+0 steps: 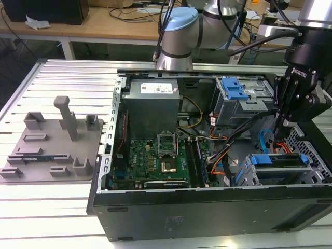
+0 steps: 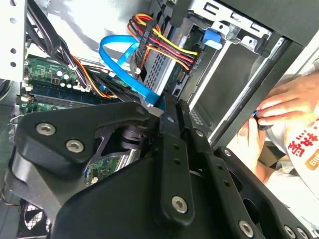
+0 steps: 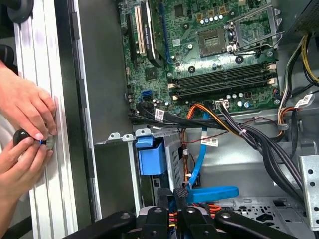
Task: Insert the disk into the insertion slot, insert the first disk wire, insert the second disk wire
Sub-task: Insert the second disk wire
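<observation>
You had the gripper (image 1: 282, 127) lowered into the open computer case (image 1: 207, 207), over the corner at the exterior view's right. In both wrist views its fingers (image 2: 172, 107) (image 3: 180, 194) were drawn close together on the end of the flat blue data wire (image 2: 119, 55) (image 3: 214, 193), which looped away from the tips across the case floor. The disk (image 1: 275, 158) sat in its bright blue carrier inside the insertion slot (image 1: 246, 174), the grey sheet-metal cage just below the gripper in the exterior view. The motherboard (image 1: 155, 155) lay near the cage, toward the exterior view's left. In the first wrist view, two hands (image 3: 25, 109) rested on the ribbed table (image 3: 45, 74) beside the case, pinching a small dark object.
</observation>
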You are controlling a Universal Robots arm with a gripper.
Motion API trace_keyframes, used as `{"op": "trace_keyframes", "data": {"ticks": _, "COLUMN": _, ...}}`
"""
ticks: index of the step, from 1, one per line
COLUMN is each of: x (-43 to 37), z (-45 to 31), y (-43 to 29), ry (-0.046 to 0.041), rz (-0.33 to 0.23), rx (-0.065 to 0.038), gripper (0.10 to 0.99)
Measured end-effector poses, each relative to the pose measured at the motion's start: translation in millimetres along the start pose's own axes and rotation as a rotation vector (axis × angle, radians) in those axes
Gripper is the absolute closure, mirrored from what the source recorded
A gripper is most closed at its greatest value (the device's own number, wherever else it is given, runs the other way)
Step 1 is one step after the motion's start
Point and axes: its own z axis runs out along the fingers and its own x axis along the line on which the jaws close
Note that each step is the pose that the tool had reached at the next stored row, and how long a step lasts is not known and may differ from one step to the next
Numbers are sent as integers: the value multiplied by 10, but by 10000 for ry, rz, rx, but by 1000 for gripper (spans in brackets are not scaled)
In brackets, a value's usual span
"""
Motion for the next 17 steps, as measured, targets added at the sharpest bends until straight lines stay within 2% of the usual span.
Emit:
{"op": "trace_keyframes", "data": {"ticks": 4, "x": 1, "z": 1, "y": 2, "ry": -1, "rz": 2, "rx": 5, "gripper": 925}}
{"op": "trace_keyframes", "data": {"ticks": 6, "x": 24, "z": 10, "y": 33, "ry": -155, "rz": 41, "rx": 134, "gripper": 925}}
{"op": "trace_keyframes", "data": {"ticks": 7, "x": 34, "z": 14, "y": 42, "ry": -318, "rz": 58, "rx": 188, "gripper": 925}}
{"op": "trace_keyframes", "data": {"ticks": 8, "x": 44, "z": 17, "y": 45, "ry": -556, "rz": 64, "rx": 215, "gripper": 925}}
{"op": "trace_keyframes", "data": {"ticks": 9, "x": 55, "z": 20, "y": 43, "ry": -780, "rz": 61, "rx": 214, "gripper": 925}}
{"op": "trace_keyframes", "data": {"ticks": 10, "x": 67, "z": 24, "y": 41, "ry": -957, "rz": 54, "rx": 198, "gripper": 925}}
{"op": "trace_keyframes", "data": {"ticks": 11, "x": 98, "z": 34, "y": 37, "ry": -1239, "rz": 44, "rx": 172, "gripper": 925}}
{"op": "trace_keyframes", "data": {"ticks": 12, "x": 155, "z": 54, "y": 30, "ry": -1384, "rz": 35, "rx": 158, "gripper": 925}}
{"op": "trace_keyframes", "data": {"ticks": 13, "x": 171, "z": 60, "y": 28, "ry": -1434, "rz": 28, "rx": 153, "gripper": 925}}
{"op": "trace_keyframes", "data": {"ticks": 14, "x": 193, "z": 67, "y": 25, "ry": -1539, "rz": -25, "rx": 153, "gripper": 925}}
{"op": "trace_keyframes", "data": {"ticks": 17, "x": 199, "z": 70, "y": 24, "ry": -1559, "rz": -283, "rx": 215, "gripper": 925}}
